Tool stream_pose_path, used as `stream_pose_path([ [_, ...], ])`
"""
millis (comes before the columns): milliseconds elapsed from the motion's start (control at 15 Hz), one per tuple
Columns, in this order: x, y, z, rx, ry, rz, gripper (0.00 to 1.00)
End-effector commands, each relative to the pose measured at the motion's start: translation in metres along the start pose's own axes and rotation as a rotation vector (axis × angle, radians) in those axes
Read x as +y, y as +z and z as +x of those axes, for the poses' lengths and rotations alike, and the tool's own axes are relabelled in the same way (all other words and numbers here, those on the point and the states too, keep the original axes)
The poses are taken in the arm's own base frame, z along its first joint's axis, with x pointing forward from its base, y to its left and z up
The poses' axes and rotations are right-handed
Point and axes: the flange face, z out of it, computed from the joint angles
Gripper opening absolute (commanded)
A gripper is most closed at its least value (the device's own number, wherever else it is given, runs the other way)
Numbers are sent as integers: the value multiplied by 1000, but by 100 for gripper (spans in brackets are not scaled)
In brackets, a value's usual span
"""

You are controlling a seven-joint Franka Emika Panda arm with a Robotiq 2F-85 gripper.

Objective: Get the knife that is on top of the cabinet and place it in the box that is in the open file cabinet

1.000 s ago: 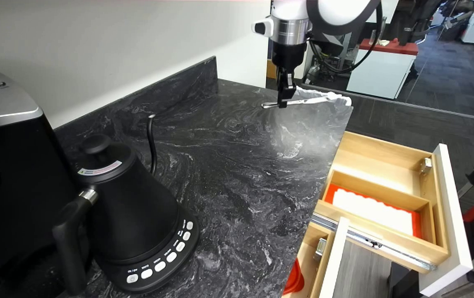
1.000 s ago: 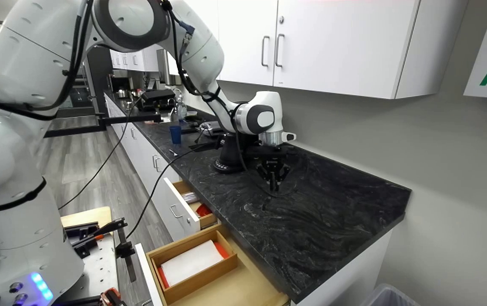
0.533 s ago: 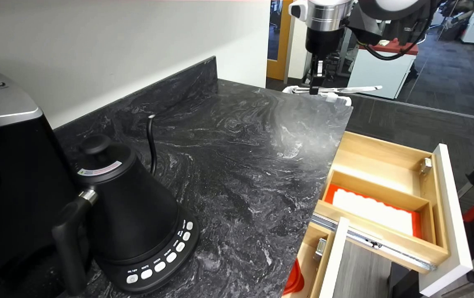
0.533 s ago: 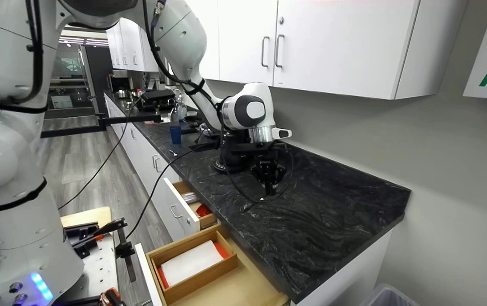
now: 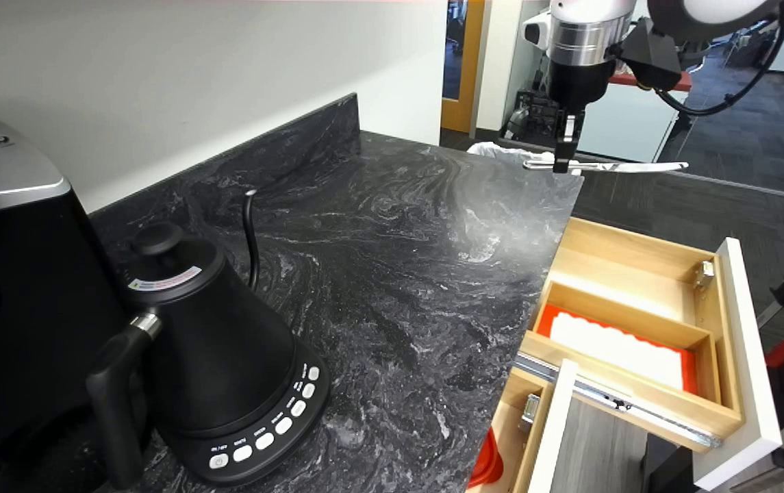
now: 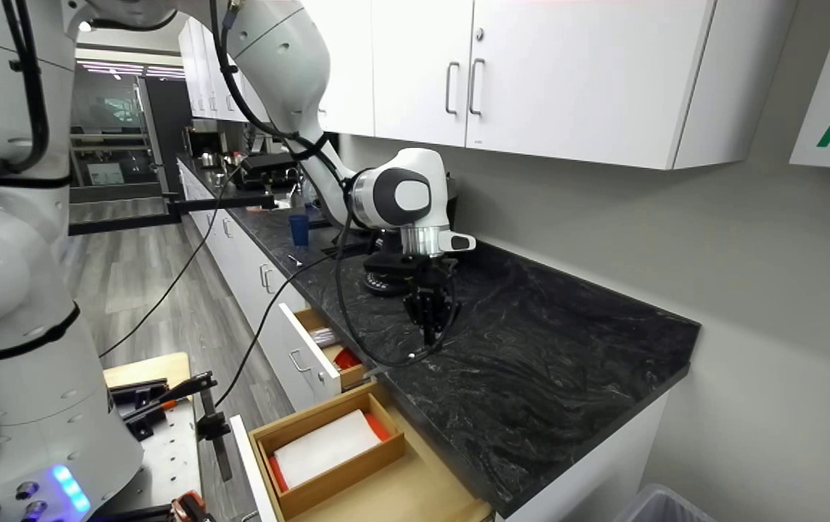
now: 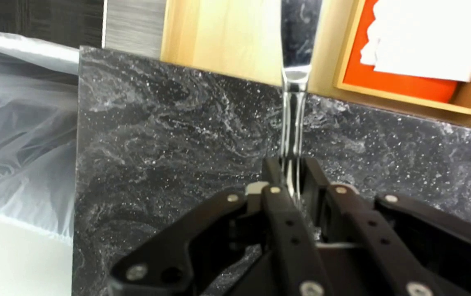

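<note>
The gripper pinches the table knife above the marbled worktop, the black gooseneck kettle well apart, a plastic-lined bin beside the worktop's end, and a white sheet atop red material occupying the plywood box in the open drawer.

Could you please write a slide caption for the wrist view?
Held between the fingers over the marbled cabinet top, the knife points toward the open drawer that holds the box.

Ofc kitchenette: kettle, wall cabs, carpet beyond
</note>
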Motion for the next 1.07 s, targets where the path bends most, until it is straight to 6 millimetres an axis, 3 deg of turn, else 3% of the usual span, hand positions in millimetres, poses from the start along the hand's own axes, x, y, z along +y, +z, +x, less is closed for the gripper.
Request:
stream_pose_path([
  [0, -8, -10, -30, -8, 50, 27, 6],
  [333, -29, -15, -51, -19, 24, 44, 6],
  [733, -28, -25, -89, -25, 125, 34, 6],
  [1000, -43, -17, -109, -55, 145, 68, 6],
])
